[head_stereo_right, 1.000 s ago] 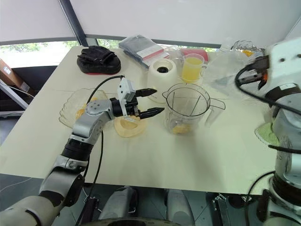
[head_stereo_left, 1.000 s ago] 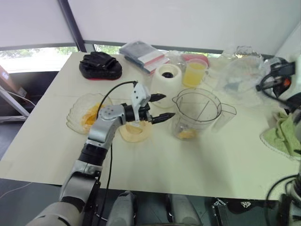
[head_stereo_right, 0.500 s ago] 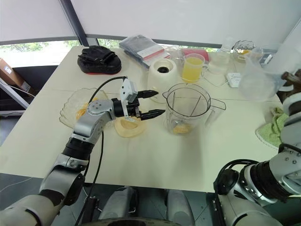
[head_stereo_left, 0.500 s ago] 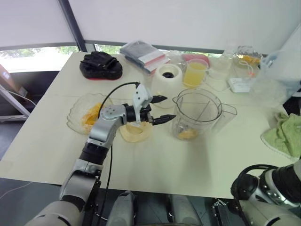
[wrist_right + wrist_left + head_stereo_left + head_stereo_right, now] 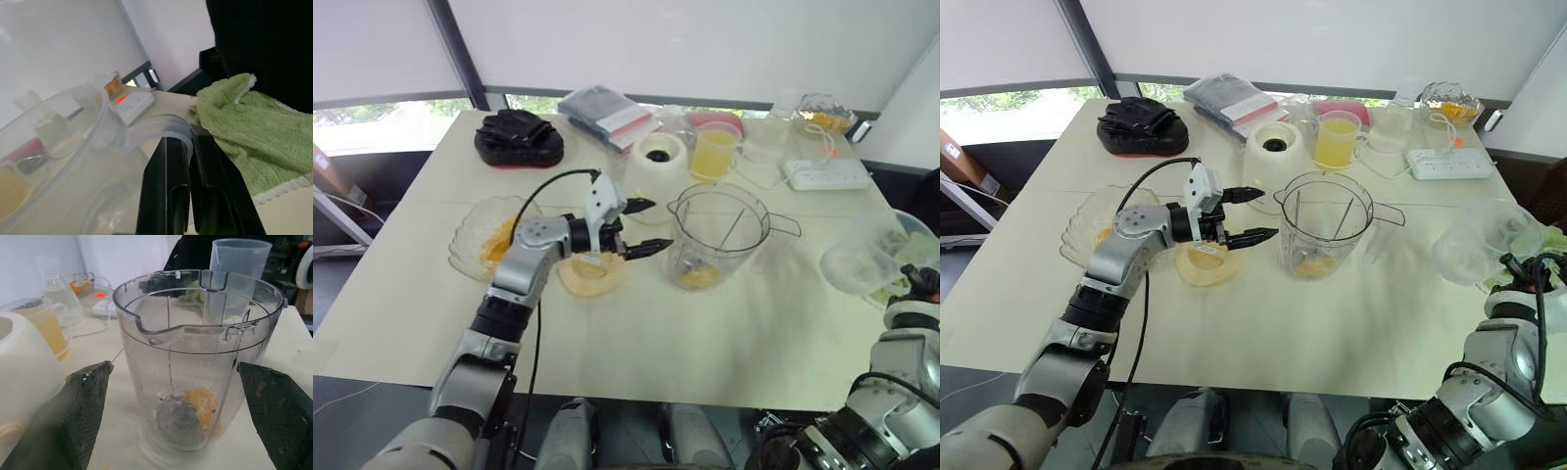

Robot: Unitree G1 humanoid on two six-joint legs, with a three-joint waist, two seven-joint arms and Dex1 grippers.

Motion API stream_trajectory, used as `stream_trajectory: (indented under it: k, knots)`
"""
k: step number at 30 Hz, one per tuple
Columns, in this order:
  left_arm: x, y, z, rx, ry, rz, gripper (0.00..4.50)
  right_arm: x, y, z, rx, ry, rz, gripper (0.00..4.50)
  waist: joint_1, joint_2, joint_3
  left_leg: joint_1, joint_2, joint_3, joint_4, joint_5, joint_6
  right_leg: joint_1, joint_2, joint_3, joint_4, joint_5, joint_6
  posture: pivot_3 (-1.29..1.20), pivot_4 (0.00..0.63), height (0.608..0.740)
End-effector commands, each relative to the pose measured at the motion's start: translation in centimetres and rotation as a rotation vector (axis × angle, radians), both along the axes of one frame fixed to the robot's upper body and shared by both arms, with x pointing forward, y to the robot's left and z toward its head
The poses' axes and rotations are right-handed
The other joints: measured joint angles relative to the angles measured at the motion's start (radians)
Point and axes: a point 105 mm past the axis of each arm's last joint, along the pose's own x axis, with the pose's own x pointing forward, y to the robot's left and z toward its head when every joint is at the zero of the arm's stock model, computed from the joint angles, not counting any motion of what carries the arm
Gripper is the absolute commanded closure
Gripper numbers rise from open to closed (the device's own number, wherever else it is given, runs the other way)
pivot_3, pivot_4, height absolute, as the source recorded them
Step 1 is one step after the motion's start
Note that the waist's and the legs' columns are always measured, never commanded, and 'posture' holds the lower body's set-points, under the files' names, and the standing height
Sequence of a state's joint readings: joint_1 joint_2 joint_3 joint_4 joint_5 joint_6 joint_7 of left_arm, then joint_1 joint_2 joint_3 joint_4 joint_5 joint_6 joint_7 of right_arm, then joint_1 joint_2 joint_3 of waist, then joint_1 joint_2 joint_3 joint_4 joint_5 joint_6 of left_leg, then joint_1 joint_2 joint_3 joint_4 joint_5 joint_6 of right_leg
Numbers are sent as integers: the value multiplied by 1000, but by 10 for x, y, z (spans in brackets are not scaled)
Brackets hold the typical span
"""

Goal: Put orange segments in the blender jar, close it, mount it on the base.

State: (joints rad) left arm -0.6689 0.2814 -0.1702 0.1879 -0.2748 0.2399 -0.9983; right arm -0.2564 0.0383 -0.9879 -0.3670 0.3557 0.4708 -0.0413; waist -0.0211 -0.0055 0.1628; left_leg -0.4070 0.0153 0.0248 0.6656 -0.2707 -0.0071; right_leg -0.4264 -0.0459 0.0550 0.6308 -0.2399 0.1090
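The clear blender jar (image 5: 720, 235) stands upright and uncovered mid-table, with a few orange segments (image 5: 205, 404) at its bottom beside the blades. Just left of it hovers my left gripper (image 5: 643, 226), open and level, its fingers (image 5: 88, 396) pointing at the jar's wall without touching. The cream-white base (image 5: 658, 162) sits behind the gripper, its dark socket bare. More orange segments lie in a scalloped glass bowl (image 5: 475, 259) at the left. My right gripper (image 5: 188, 142) is shut on the handle of a clear plastic jug (image 5: 862, 259) at the table's right edge.
A pale-yellow lid (image 5: 590, 276) lies under my left gripper. Behind the base are a cup of yellow juice (image 5: 717, 152), a power strip (image 5: 827, 174), a packet (image 5: 607, 110) and a black pad (image 5: 519, 137). A green cloth (image 5: 244, 122) lies at the right edge.
My right arm has swung down and outward with the clear jug, from the back right to the table's right edge. The left gripper has stayed in place, open.
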Motion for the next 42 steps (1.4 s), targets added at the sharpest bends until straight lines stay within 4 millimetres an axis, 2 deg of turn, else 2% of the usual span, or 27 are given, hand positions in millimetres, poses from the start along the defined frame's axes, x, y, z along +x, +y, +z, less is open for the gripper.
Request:
stream_trajectory:
  k: [1, 10, 19, 28, 36, 40, 42]
  knots:
    - [-4, 2, 10, -15, -37, -4, 183, 2, -10, 3, -50, -24, -44, 4472, 0, 0, 0, 0, 0, 0, 0, 0, 0, 0, 0, 0, 0, 0, 0, 0, 150, 740]
    - [-7, 3, 11, -17, -30, -5, 183, 6, -32, -24, -38, 70, -119, 4472, 0, 1, 0, 0, 0, 1, 0, 0, 0, 0, 0, 0, 0, -1, -2, 0, 150, 740]
    - [-35, 11, 21, -58, 59, -154, 183, -5, -39, -45, 20, 134, -144, 4472, -3, 1, 0, 0, 0, 0, 0, 0, 0, 0, 0, 0, 0, -2, -3, 0, 150, 740]
    - [-51, 23, 4, 94, 58, -250, 183, -6, -38, -51, 35, 152, -134, 4472, -3, 1, 0, 0, 0, 0, 0, 0, 0, 0, 0, 1, -1, -2, -4, 0, 150, 740]
    - [-56, 20, -4, 122, 46, -268, 183, -8, -33, -52, 5, 171, -101, 4472, -2, 1, 0, 0, 0, 0, 0, 0, 0, 0, 0, 1, -1, -2, -4, 0, 150, 740]
    - [-54, 20, -5, 120, 46, -261, 183, -10, -31, -53, -30, 199, -83, 3117, -3, 1, 0, 0, 0, 0, 0, 0, 0, 0, 0, 1, -1, -2, -4, 0, 150, 740]
    - [-54, 20, -5, 122, 47, -259, 183, -11, -30, -54, -33, 204, -79, 3117, -4, 1, 0, 0, 0, 0, 0, 0, 0, 0, 0, 1, -1, -2, -4, 0, 150, 740]
